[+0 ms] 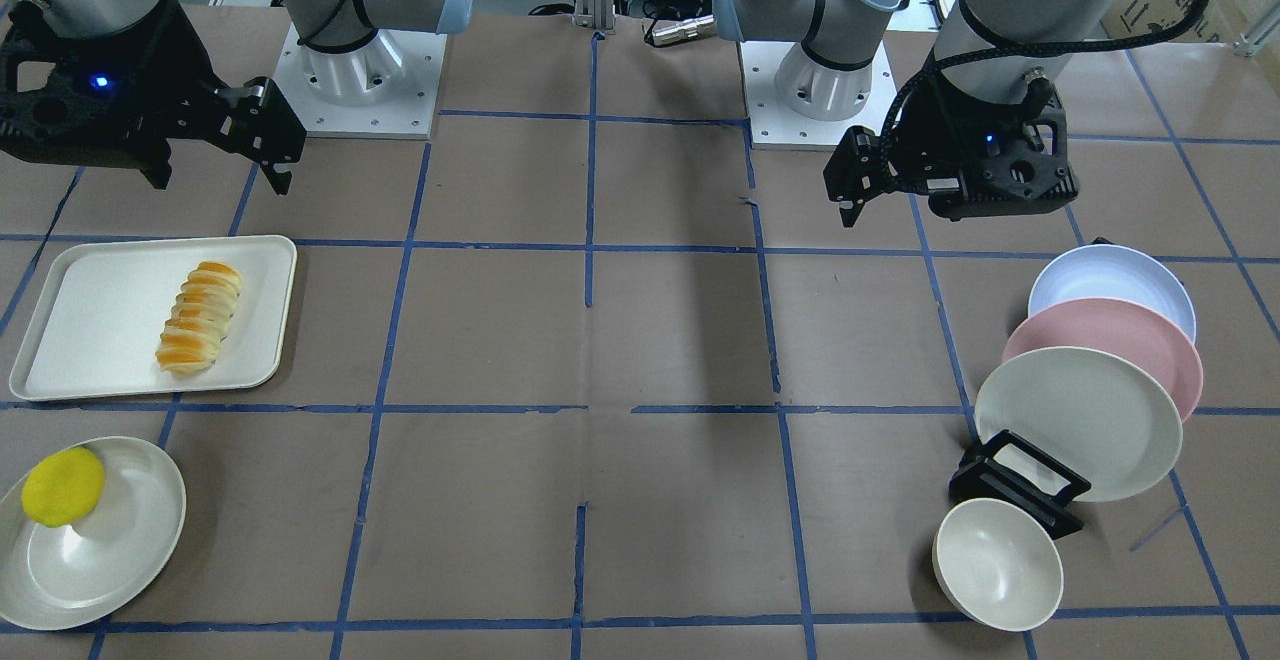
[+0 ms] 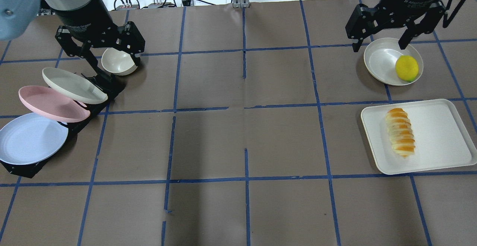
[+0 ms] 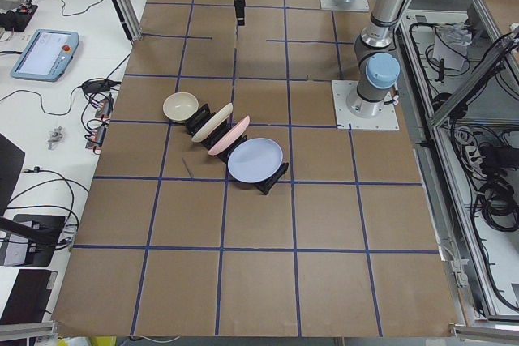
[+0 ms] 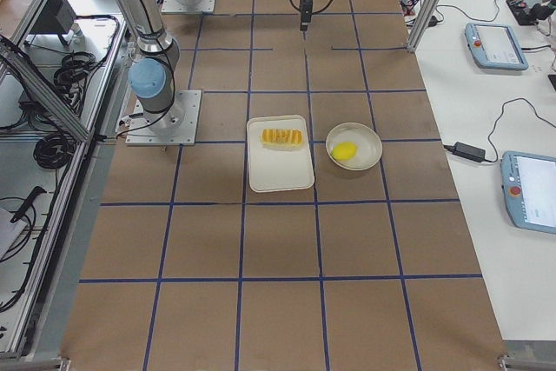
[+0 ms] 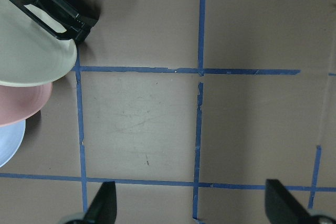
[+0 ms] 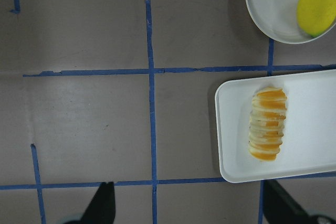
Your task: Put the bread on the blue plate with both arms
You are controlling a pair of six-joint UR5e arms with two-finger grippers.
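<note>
**Position.** The bread [image 2: 400,132] lies flat on the white tray [image 2: 436,138], in the half of the tray nearer the desk's middle, with its length parallel to that side's rim. The blue plate [image 2: 29,138] is well apart from the tray, across the desk. It leans tilted in the end slot of a black rack [image 2: 22,167], and the pink plate [image 2: 48,104] overlaps its rim.

**Grippers.** The right gripper [image 2: 378,47] hangs beside the tray, high above the desk. It is spread wide and empty. The left gripper [image 5: 191,205] is also spread wide and empty.

**Handling (judged).**
- The bread appears light and soft, and its ridges offer grip. A gentle pinch across its narrow middle should avoid crushing it.
- The plate appears stiff, smooth and liable to slip. Its free rim, away from the pink plate, is the better hold.

**Clearances.**
- The tray's raised rim runs near one side of the bread, and more bare tray lies on the other side.
- A broad stretch of desk [image 2: 246,138] separates the tray from the rack, which should give room to set the plate down.
</note>
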